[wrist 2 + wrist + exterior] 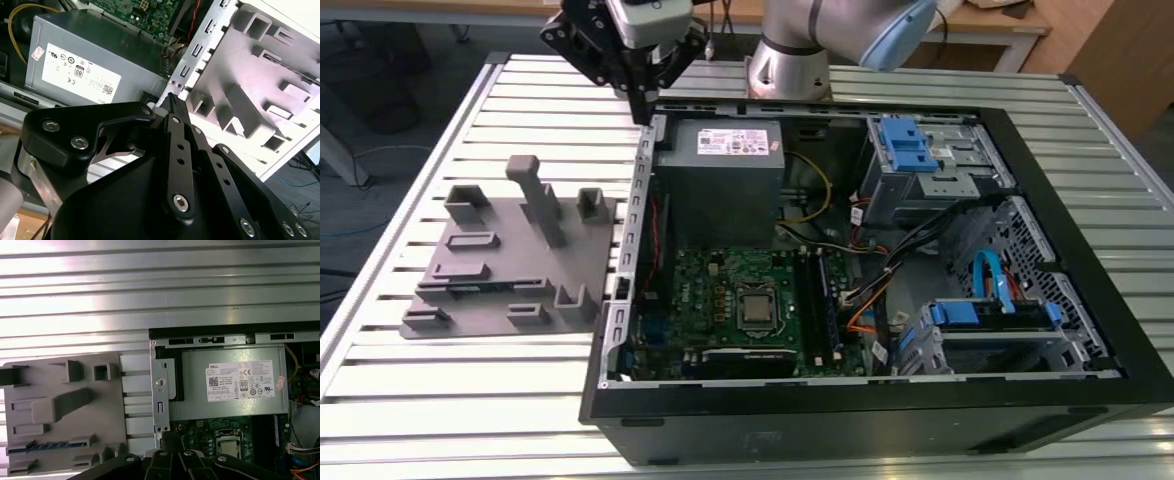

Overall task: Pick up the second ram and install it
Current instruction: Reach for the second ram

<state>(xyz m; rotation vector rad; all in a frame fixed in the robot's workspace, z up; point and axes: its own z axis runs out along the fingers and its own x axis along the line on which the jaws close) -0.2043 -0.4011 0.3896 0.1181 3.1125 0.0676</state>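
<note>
Gripper (644, 112): hangs over the far corner of the case, above the wall next to the power supply. Its fingers are drawn together and nothing shows between them.
Second ram (40, 445): stands on its long edge in a long slot of the fixture, a dark strip with blue flecks, well apart from the gripper.
Fixture (480, 262): grey plastic block with posts and slots. It sits on the table just beside the case, on the exterior view's left.
Case (827, 425): black, lying on its side with the open face up.
Case contents: power supply (718, 165) at the far end; motherboard (720, 290) nearer, with the processor socket (758, 308) on it; drive cage (914, 150) with blue clips on the exterior view's right; loose cables between them.
Memory slots (817, 300): just beside the socket, and it cannot be told whether a stick sits in them.
Table (454, 400): slatted metal that carries both the fixture and the case.
</note>
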